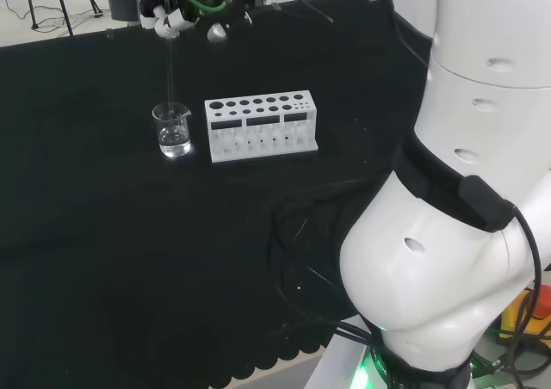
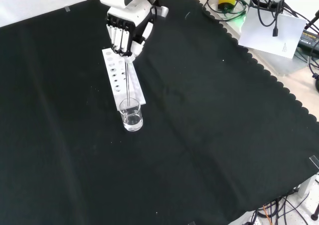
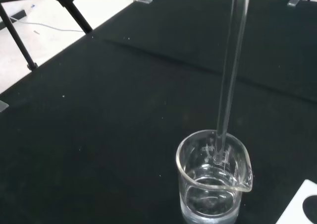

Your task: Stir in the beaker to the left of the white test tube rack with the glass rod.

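A small clear glass beaker (image 1: 173,130) (image 2: 131,115) (image 3: 213,182) with a little clear liquid stands on the black cloth, left of the white test tube rack (image 1: 261,127) (image 2: 121,78) in the head view. The hand (image 1: 170,12) (image 2: 125,32) hangs above it, fingers curled round the top of a thin glass rod (image 1: 170,71) (image 2: 128,80) (image 3: 230,75). The rod hangs nearly upright. In the wrist view its lower end reaches only about to the beaker's rim, well above the liquid.
The rack stands right beside the beaker and holds no tubes that I can make out. The arm's white links (image 1: 465,191) rise at the right of the head view. Cables (image 1: 301,260) lie on the cloth near the arm's base. Black cloth (image 2: 209,135) stretches around.
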`<act>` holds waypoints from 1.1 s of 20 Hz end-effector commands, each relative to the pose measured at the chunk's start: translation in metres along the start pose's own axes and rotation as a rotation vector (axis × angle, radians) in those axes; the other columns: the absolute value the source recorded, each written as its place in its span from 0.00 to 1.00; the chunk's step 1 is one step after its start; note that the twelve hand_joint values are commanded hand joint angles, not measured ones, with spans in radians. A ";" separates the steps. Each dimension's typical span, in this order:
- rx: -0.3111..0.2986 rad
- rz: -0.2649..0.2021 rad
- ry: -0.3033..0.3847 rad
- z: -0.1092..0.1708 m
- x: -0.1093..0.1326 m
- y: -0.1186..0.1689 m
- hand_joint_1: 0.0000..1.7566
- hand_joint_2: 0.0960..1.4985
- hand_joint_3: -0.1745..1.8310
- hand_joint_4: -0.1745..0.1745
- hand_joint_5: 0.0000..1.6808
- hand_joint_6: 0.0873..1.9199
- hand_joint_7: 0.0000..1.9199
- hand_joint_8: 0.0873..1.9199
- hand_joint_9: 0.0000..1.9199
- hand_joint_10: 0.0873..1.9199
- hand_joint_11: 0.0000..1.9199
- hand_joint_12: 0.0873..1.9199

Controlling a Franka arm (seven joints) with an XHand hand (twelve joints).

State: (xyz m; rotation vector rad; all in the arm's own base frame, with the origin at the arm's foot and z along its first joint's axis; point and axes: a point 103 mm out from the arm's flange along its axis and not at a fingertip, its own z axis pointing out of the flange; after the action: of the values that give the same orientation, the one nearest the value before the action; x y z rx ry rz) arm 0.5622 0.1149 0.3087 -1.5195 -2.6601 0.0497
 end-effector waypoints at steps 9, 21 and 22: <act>0.036 -0.012 -0.003 0.036 -0.004 0.016 0.79 0.72 0.09 0.00 0.58 0.29 0.45 0.65 0.58 0.55 0.80 0.36; 0.063 -0.023 -0.011 0.049 0.009 0.025 0.79 0.72 0.09 0.00 0.58 0.29 0.45 0.65 0.58 0.55 0.80 0.36; 0.058 -0.022 -0.011 0.050 0.008 0.026 0.79 0.72 0.09 0.00 0.58 0.29 0.45 0.65 0.58 0.55 0.80 0.36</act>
State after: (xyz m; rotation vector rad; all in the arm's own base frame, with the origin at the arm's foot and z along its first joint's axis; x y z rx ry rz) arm 0.5719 0.1323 0.2612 -1.4754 -2.6576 0.1235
